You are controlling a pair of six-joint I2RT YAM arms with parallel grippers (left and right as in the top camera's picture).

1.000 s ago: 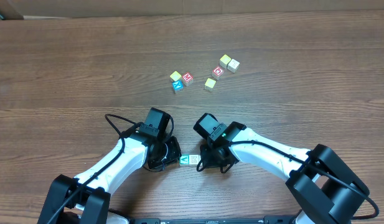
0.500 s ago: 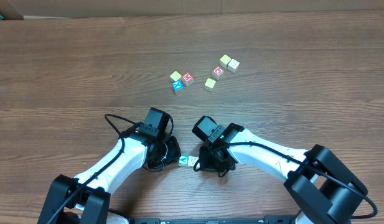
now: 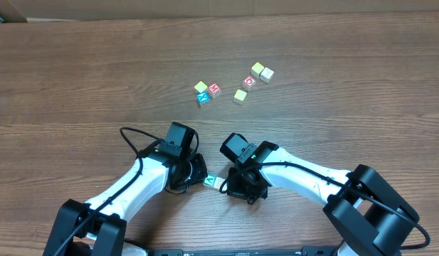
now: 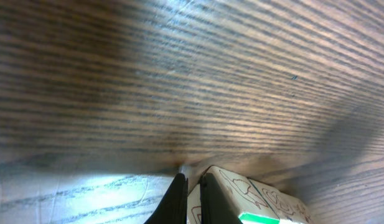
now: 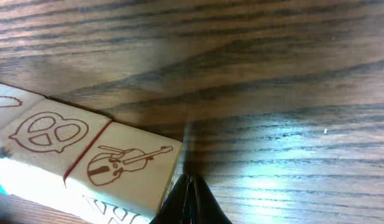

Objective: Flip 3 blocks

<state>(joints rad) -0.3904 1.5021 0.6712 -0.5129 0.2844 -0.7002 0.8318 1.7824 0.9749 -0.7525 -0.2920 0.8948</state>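
Note:
Three wooden blocks lie in a short row point(image 3: 213, 183) near the table's front, squeezed between my two arms. The end towards my left gripper shows a green face point(image 3: 209, 180). My left gripper point(image 3: 201, 173) is shut, its tips point(image 4: 193, 200) resting against the nearest pale block point(image 4: 232, 185). Its neighbour point(image 4: 272, 199) carries a line drawing, and a green edge point(image 4: 261, 218) shows below. My right gripper point(image 3: 228, 187) is shut too, its tips point(image 5: 192, 200) touching the corner of the violin block point(image 5: 126, 165). A pretzel block point(image 5: 51, 132) sits beside that one, and the third point(image 5: 2, 102) is cut off at the left.
Further back on the wooden table point(image 3: 347, 107) lie loose cubes: yellow-topped point(image 3: 201, 87), red M point(image 3: 214, 89), blue point(image 3: 203, 99), another yellow-topped point(image 3: 240, 95), red O point(image 3: 250, 81), and a yellow and pale pair point(image 3: 262, 71). A black cable point(image 3: 134, 139) loops by the left arm.
The right gripper has drawn back a little towards me and turned. The row now sits slanted and looks shorter from above. The left arm barely moved.

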